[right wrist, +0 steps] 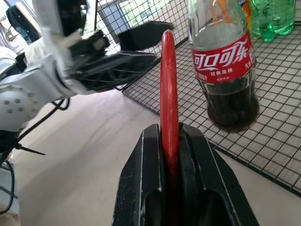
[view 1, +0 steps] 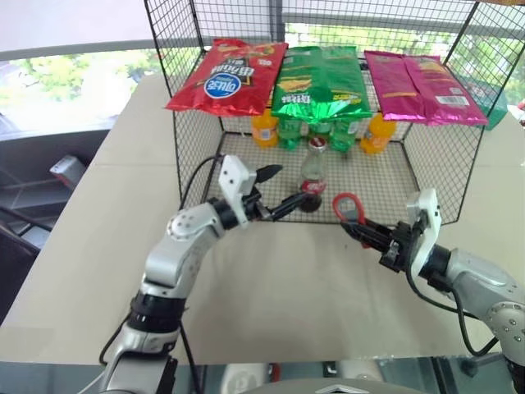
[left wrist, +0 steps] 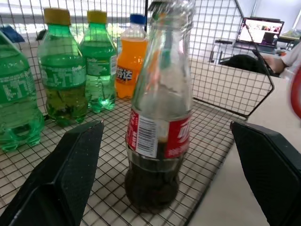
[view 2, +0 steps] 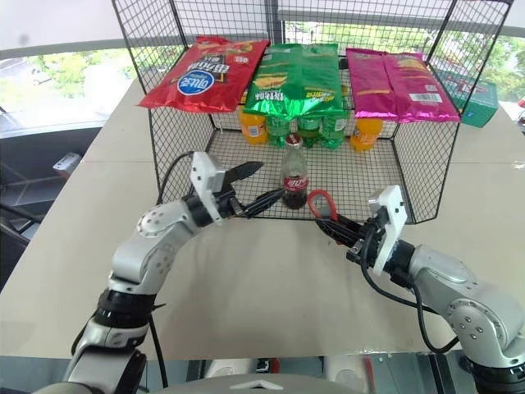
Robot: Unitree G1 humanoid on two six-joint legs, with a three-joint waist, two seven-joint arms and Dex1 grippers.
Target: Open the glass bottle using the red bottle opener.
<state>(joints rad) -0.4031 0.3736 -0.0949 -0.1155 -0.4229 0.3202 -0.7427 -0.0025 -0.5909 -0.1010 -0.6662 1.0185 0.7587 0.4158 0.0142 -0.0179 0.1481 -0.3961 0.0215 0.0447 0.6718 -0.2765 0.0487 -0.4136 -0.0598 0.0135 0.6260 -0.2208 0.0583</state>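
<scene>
Our glass bottle (view 1: pixel 312 176) stands upright at the front edge of the wire cage's (view 1: pixel 435 156) mesh floor, long axis straight up, cap on top and neck narrowing upward. Its red label carries white Chinese script on one side and a barcode panel on the other; dark drink fills only the lower part. The cage is open at the front, so the bottle can be reached from the table (view 1: pixel 279 287) side, while mesh walls close in on both sides and behind.

Our left gripper (view 1: pixel 276 189) hangs just in front of the bottle with its two black fingers (left wrist: pixel 70 169) spread wide, one to each side of the bottle's body and not touching it. Our right gripper (view 1: pixel 367 232) is clamped tight on the handle of the red bottle opener (view 1: pixel 349 208), which stands on edge; its ring head points toward the bottle from the right, close beside it but apart. Between the two arms the pale tabletop gives free room.

Behind the bottle, at the back of the cage, stand green plastic bottles (left wrist: pixel 63 70) and orange ones (left wrist: pixel 129 59) with Chinese writing on their labels. On the cage's upper shelf lie snack bags: red (view 1: pixel 230 74), green (view 1: pixel 320 82) and pink (view 1: pixel 418 86); their print is too small for us to read.
</scene>
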